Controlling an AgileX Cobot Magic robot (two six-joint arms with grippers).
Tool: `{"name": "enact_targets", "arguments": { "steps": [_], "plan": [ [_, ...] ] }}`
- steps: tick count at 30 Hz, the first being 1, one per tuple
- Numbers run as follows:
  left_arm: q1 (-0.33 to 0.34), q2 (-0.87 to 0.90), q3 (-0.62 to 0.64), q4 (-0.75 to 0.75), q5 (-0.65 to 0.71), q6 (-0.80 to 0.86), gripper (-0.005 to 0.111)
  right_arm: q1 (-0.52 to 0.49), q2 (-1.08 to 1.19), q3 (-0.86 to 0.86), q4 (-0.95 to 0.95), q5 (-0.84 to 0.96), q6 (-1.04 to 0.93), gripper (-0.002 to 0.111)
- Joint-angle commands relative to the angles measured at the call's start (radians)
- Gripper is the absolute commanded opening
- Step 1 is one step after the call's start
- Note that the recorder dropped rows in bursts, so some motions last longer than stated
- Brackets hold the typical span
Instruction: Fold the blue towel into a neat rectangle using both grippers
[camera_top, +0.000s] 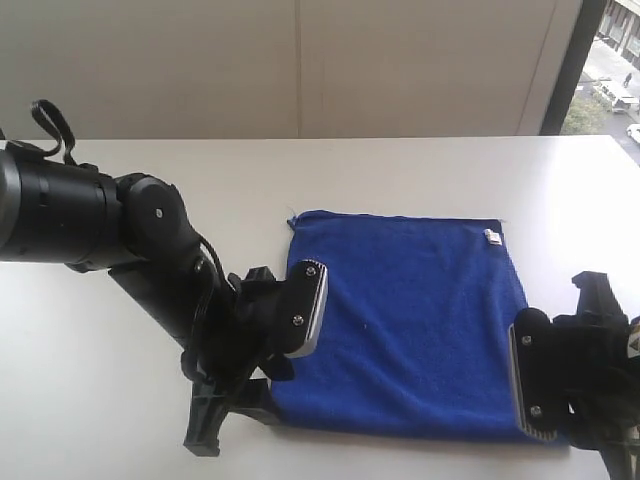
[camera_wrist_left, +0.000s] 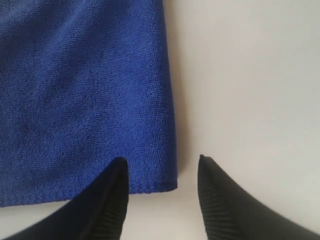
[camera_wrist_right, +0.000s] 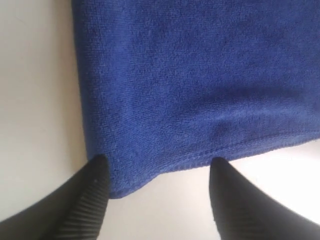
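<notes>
The blue towel lies spread flat on the white table, with its small white tag at the far right corner. My left gripper is open over the towel's near left corner. In the left wrist view the left gripper straddles that corner of the towel, holding nothing. My right gripper is open at the near right corner. In the right wrist view the right gripper has the hemmed corner of the towel between its fingers, and they are not closed on it.
The white table runs out on all sides of the towel. A pale wall rises behind it, and a window shows at the far right. The bulky black left arm reaches in from the left edge.
</notes>
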Motion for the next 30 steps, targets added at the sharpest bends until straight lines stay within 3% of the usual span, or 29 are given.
{"name": "enact_targets", "arguments": {
  "steps": [1,15,24,27,30],
  "plan": [
    [-0.005,0.015,-0.003,-0.025,0.015,0.013,0.05,-0.001,-0.002,0.02,-0.007,-0.015,-0.008,0.055],
    [-0.005,0.074,-0.003,-0.029,-0.06,0.017,0.05,-0.001,-0.002,0.028,-0.002,-0.051,-0.008,0.055],
    [-0.005,0.091,-0.003,-0.029,-0.062,0.017,0.05,-0.001,-0.077,0.028,0.087,-0.237,0.261,0.054],
    [-0.005,0.093,-0.003,-0.029,-0.062,0.013,0.05,-0.001,-0.162,0.008,0.087,-0.27,0.456,0.042],
    [-0.005,0.089,-0.003,-0.029,-0.03,0.002,0.05,-0.001,-0.246,-0.044,0.087,-0.248,0.633,0.013]
  ]
}}
